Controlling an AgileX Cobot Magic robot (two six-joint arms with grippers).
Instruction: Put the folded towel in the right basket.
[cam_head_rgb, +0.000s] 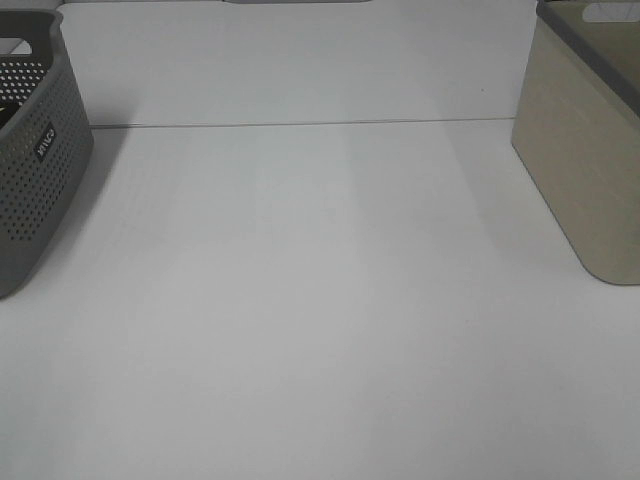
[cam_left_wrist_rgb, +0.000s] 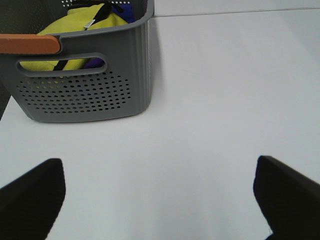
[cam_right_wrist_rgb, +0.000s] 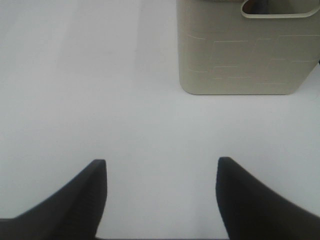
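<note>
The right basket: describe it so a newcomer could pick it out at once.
On the white table, look to the far right edge of the exterior high view. The right basket stands there: beige, smooth solid walls, a handle cutout. The grey basket opposite is perforated.

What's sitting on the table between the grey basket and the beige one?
Nothing: the high view shows only bare white table between the grey basket and the beige basket.

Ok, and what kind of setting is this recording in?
Probably a lab-style test bench, not a home: a bare white table, a grey perforated basket holding yellow cloth on the left, a beige basket on the right, and both pincers open over the tabletop.
</note>
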